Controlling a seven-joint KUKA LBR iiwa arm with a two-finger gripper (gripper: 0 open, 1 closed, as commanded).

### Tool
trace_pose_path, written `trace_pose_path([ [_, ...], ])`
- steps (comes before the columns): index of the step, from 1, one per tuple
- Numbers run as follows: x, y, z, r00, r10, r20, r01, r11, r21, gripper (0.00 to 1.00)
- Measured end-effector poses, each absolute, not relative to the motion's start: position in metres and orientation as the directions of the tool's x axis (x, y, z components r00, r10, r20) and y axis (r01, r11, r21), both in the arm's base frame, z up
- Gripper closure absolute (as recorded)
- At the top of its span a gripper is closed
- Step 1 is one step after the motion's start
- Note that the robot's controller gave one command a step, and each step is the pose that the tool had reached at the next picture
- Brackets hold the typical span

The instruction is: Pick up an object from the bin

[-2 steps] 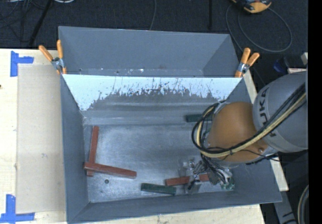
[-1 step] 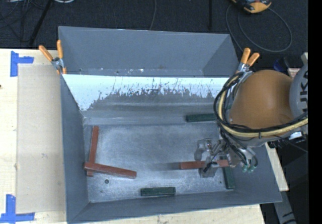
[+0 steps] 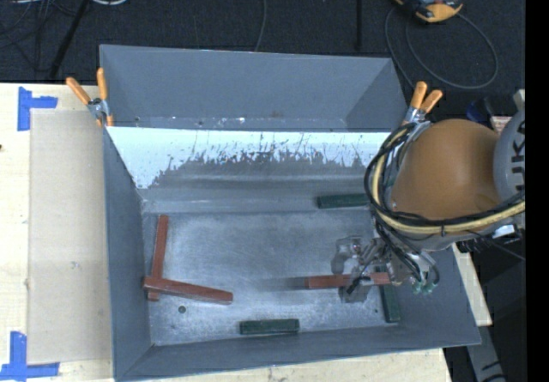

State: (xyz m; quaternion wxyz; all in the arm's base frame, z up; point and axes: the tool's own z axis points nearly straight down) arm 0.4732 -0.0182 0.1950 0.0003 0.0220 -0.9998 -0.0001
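Closest, my wrist's tan dome point(image 3: 446, 167) tops my hand point(image 3: 361, 278), low at the right end of a red-brown stick point(image 3: 324, 283) lying right of centre in the bin point(image 3: 257, 243); clamped or apart I cannot tell, and an end-hold may let it pivot free.

Grey metal bin point(image 3: 249, 88), brown sticks point(image 3: 190, 290) in an L at left, dark green bar point(image 3: 268, 328) at front

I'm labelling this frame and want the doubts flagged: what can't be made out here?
- Camera view: right end of the reddish-brown flat bar, hidden under the gripper.
- Camera view: dark green bar by the right wall, upper part covered by the wrist cables.
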Motion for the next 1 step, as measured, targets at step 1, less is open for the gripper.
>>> trace_pose_path([
  [1, 0.4839, -0.0414, 0.2574, -0.998, -0.06, 0.004, -0.06, 0.998, 0.001, 1.0],
])
